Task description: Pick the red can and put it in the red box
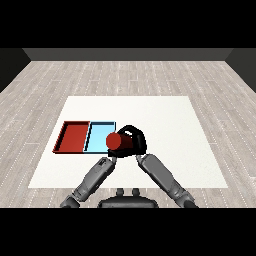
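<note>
The red can (116, 141) is held in my right hand (135, 141), whose black fingers curl round it. The can's round end faces the view, and it overlaps the right edge of the light blue tray (98, 131). I cannot tell whether the can is above the tray or touching it. The red tray (73, 136) lies to the left of the blue one and has nothing in it. My left forearm (95, 176) reaches up to just below the can. Only a small dark part of my left hand (113, 156) shows there, with the rest hidden by the can.
The two trays lie side by side on the left part of the white table (165, 125). My two forearms come close together under the can. Grey plank floor surrounds the table.
</note>
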`<state>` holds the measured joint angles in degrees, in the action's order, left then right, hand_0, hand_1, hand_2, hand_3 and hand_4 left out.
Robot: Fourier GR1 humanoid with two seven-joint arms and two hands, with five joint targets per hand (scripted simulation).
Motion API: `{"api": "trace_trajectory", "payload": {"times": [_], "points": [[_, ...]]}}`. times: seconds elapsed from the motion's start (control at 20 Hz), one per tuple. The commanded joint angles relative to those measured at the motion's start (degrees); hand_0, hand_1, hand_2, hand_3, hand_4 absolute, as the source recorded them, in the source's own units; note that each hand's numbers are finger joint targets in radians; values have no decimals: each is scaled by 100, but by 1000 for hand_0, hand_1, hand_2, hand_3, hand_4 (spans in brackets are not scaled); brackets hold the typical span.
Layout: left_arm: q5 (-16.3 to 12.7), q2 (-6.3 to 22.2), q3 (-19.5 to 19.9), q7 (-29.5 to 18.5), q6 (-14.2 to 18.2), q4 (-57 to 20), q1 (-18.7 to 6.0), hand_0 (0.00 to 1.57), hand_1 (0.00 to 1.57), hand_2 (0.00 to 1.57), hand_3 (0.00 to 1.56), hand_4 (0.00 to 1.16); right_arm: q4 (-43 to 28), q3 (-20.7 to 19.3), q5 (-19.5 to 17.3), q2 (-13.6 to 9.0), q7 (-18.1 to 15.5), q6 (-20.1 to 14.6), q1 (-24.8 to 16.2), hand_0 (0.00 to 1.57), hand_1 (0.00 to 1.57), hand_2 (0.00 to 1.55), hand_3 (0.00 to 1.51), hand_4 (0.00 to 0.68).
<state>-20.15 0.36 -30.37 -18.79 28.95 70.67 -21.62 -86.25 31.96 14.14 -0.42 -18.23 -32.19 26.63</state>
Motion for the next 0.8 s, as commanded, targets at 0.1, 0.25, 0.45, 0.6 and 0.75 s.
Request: {"api": "trace_trajectory", "payload": {"times": [0.1, 0.25, 0.45, 0.6, 0.75], "points": [[-54, -35, 55, -556, 272, -112, 118, 1571, 1571, 1560, 1478, 1136, 225, -83, 112, 38, -198, 329, -160, 1498, 1498, 1444, 1393, 646], [-589, -35, -405, -1149, 630, -225, -104, 1571, 1571, 1571, 1497, 1141, 132, -110, 257, 41, -107, 297, -64, 1444, 1444, 1389, 1342, 406], [-295, -35, -22, -955, 357, -45, -40, 1571, 1571, 1571, 1513, 1147, 101, -51, -249, 42, 416, 185, -164, 0, 0, 0, 0, 0], [-372, -35, -60, -1057, 382, -224, -151, 1571, 1571, 1571, 1513, 1147, 91, -52, -429, 42, 572, 198, -175, 0, 0, 0, 0, 0], [-420, -35, -386, -716, 942, 29, -353, 1571, 1571, 1571, 1507, 1141, -1, -270, -461, 41, 1030, 383, 169, 0, 0, 0, 0, 0]]}}
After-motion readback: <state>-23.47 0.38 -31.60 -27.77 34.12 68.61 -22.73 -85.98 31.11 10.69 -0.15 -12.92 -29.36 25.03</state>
